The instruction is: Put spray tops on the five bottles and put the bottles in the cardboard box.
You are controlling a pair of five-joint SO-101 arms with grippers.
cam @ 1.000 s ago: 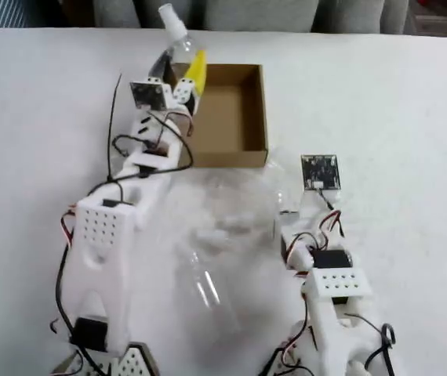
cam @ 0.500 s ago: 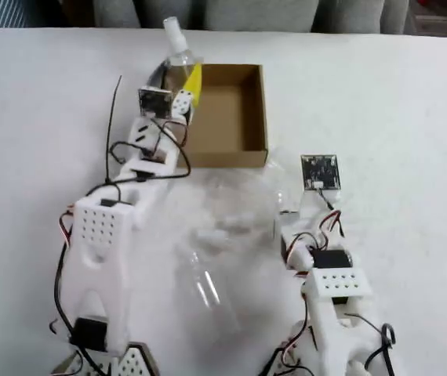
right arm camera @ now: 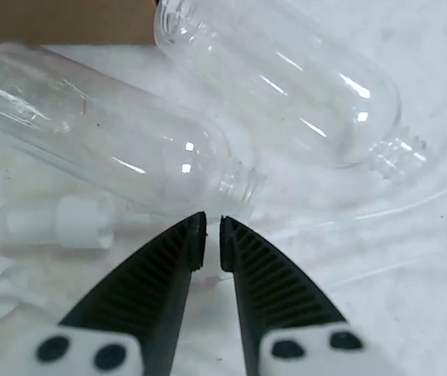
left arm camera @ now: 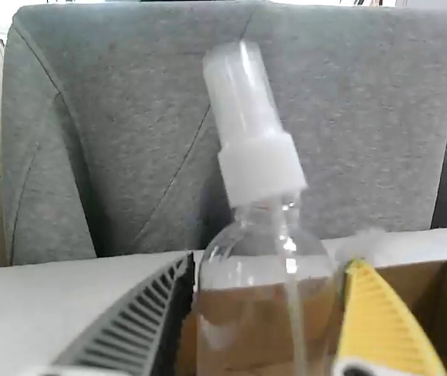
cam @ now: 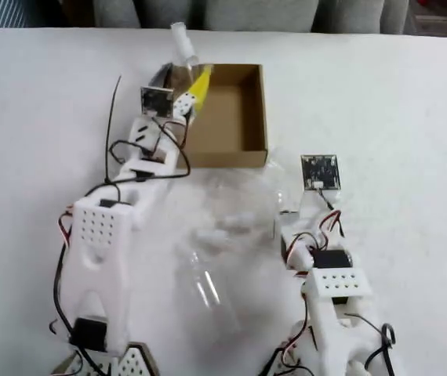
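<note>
The left gripper [cam: 181, 78] is clamped on a capped bottle [left arm camera: 267, 282], tilting it at the cardboard box's [cam: 247, 110] far left corner, apparently to drop it in, while the right gripper [right arm camera: 212, 233], nearly closed, hangs over uncapped bottles [right arm camera: 114, 149] and loose spray tops [right arm camera: 59, 222].

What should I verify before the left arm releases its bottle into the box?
1. Spray top fitted on the held bottle: ok, it sits on the neck.
2. Left gripper grip: ok, one finger on each side of the bottle.
3. Bottle inside the cardboard box outline: cannot tell; it hangs at the left wall and the gripper hides its base.
4. Right gripper away from the box: ok, it is over the lying bottles on the table, jaws nearly closed on nothing.
5. Bottles left to cap: not ok, the lying ones have bare necks and a loose spray top lies beside them.
</note>
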